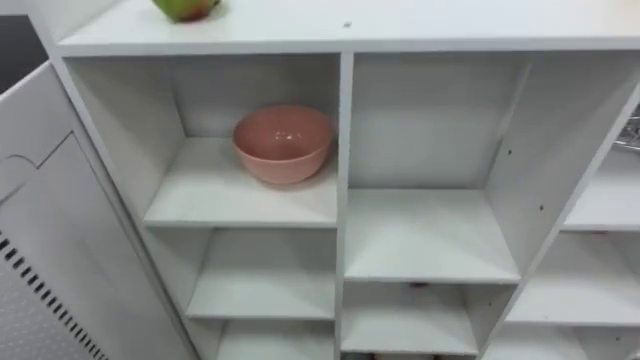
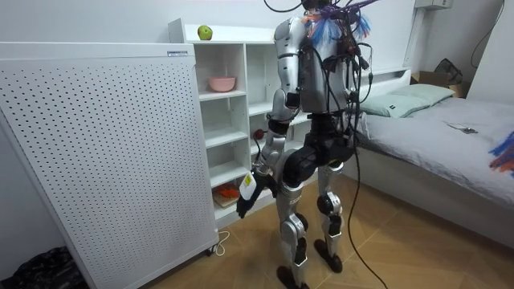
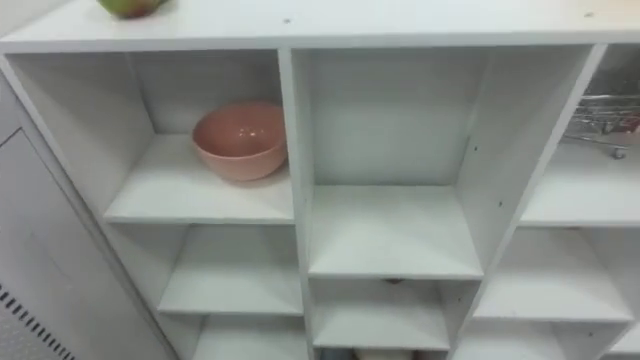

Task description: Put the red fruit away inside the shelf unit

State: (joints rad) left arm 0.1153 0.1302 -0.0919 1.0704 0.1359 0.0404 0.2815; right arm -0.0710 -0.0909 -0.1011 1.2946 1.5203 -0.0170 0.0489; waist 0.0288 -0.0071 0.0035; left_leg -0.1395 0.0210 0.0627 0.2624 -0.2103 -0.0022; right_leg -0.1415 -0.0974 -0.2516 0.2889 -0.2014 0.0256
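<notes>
The left hand (image 2: pixel 245 193) is hung low beside the lower shelves of the white open-fronted closet (image 1: pixel 343 150); its fingers are spread. The round green apple (image 1: pixel 185 8) is set on the closet's top, at its left end, well above that hand and over the compartment of the round pink bowl (image 1: pixel 283 143).

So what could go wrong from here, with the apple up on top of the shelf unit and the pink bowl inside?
1. The green apple lies on the top board of the shelf unit, near its left end; a careless touch may roll it off.
2. The pink bowl stands close to the divider, so a hand going in may bump it.
3. The perforated panel stands close on the left and may block the left arm.
</notes>
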